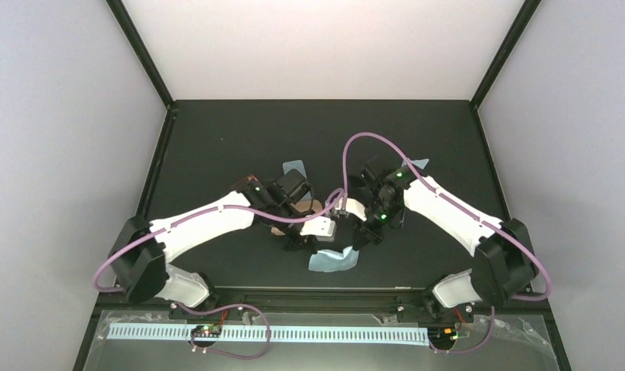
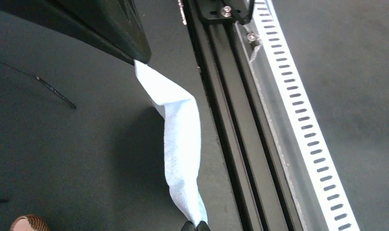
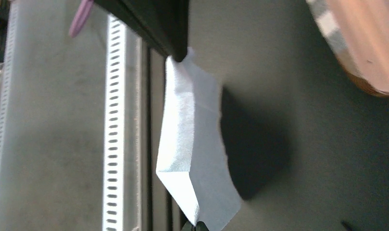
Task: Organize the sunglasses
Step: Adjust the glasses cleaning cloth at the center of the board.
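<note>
Sunglasses (image 1: 246,179): you see one, 10 o'clock; cloths (image 1: 295,168) three. Left gripper (image 2: 194,225), right gripper (image 3: 194,225) pinching 6 o'clock cloth (image 1: 336,260), elbows out.

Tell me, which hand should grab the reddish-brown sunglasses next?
Probably the left hand. The reddish-brown sunglasses lie right beside the left arm, while the right hand is farther off, across the middle. Both hands pinch the blue cloth now.

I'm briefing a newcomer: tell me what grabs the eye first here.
The white left arm and right arm lean in so their tips nearly meet over the middle of the dark table. Just nearer than that, a light blue cloth is lifted off the surface; both wrist views show it hanging above its own shadow.
</note>
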You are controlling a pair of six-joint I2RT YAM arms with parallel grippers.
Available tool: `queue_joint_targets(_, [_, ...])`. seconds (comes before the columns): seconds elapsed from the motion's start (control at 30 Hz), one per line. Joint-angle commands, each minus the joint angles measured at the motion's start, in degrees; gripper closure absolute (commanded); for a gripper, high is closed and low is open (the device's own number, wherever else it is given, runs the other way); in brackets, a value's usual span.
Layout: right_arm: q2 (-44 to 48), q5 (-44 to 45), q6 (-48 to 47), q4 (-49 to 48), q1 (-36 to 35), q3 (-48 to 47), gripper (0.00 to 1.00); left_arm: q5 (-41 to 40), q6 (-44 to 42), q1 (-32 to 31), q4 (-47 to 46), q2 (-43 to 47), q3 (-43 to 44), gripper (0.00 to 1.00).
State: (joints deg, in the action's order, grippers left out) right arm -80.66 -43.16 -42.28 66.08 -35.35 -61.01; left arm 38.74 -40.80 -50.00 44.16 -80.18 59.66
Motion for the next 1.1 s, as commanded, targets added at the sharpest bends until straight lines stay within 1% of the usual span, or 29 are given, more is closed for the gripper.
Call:
queue_joint_targets(0.0, [-4.19, 1.84, 2.04, -5.03, 3.90, -0.04, 0.99, 4.93, 2.95, 2.58, -5.60, -4.82, -1.42, 0.99])
queue_joint_targets(0.2, [-9.73, 6.66, 3.91, -9.95, 5.07, 0.40, 0.99, 2.36, 5.84, 4.28, -11.90, -10.57, -2.13, 0.99])
queue_joint_targets(0.3, [-11.87, 8.27, 4.97, -11.57, 6.91, -0.24, 0.99, 0.77, 7.34, 5.79, -15.00, -11.26, -2.55, 0.98])
queue_joint_targets(0.47, [-14.49, 7.79, 5.87, -12.19, 10.01, -2.11, 0.99, -1.76, 8.71, 6.80, -17.78, -11.46, -2.58, 0.98])
queue_joint_targets(0.67, [-13.23, 3.63, 1.89, -6.50, 10.33, -3.55, 0.98, -1.18, 6.92, 6.73, -14.54, -10.34, -2.02, 0.99])
queue_joint_targets(0.9, [-9.77, -1.10, -4.81, 3.36, 9.53, -5.11, 0.98, 0.81, 1.61, 5.55, -5.42, -7.12, -0.50, 0.98])
queue_joint_targets(1.07, [-7.66, -1.30, -6.88, 5.30, 7.87, -2.28, 0.98, 0.76, -0.67, 3.14, -3.02, -5.53, -1.80, 0.99])
